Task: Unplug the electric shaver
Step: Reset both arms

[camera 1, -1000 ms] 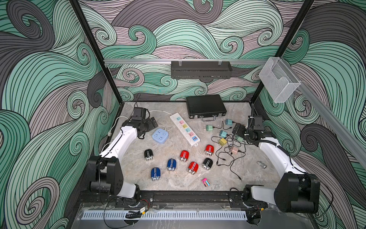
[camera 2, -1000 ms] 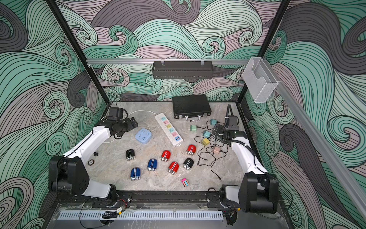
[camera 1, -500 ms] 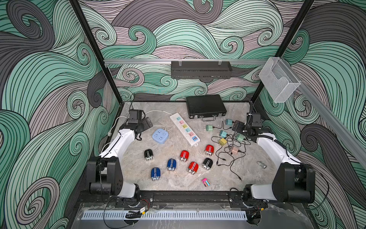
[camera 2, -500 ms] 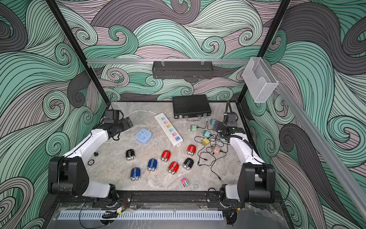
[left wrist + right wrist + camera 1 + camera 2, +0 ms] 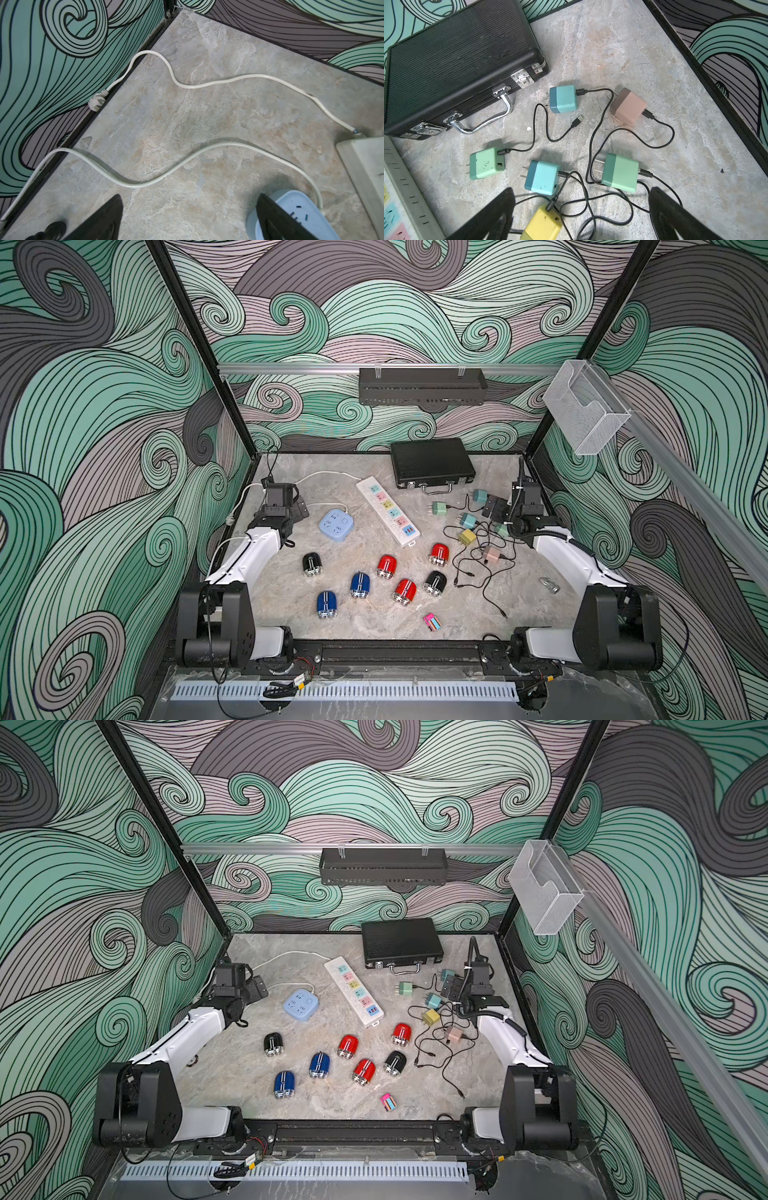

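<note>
1. The left fingers stand wide apart and hold nothing. A blue socket cube lies partly under one of them, and two white power cords cross the desk ahead.
2. The right fingers are likewise spread wide and empty. A yellow charger lies between them, with a teal charger, a green charger and tangled black cables just ahead.
3. Seven electric shavers lie on the desk between the two arms. They are behind both pairs of fingers, toward the robot bases, and well apart from either pair.
4. Each shaver lies flat with its long axis running roughly from the bases toward the fingers. The silver heads point at the bases and the rounded coloured ends point at the fingers.
5. The black shaver and a red shaver are nearest the right fingers. One cable's loose end lies near the black shaver. It seems not to touch it, though the top views are too coarse to be sure.
</note>
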Controlling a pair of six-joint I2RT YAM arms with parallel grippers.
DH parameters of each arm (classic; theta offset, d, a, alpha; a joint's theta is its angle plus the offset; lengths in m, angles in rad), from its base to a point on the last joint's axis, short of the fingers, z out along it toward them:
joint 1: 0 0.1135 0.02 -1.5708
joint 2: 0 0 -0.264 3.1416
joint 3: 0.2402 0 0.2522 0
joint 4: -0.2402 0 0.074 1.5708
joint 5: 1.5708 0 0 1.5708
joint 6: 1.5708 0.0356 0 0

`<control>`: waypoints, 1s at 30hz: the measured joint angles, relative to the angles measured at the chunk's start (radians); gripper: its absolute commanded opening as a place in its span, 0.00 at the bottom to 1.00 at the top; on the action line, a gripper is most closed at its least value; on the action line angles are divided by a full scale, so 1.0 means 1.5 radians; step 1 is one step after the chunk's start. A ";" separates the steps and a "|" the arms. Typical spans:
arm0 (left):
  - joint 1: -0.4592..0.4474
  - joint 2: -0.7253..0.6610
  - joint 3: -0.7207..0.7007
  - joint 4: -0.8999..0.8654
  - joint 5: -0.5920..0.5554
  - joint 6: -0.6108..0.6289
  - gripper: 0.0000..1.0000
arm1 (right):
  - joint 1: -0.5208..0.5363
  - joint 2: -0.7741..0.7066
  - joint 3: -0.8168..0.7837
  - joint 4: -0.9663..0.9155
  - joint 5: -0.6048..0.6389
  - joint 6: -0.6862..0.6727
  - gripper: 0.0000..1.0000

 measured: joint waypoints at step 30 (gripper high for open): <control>0.051 0.097 -0.169 0.394 0.152 0.141 0.99 | 0.014 -0.011 -0.084 0.139 0.062 -0.084 0.99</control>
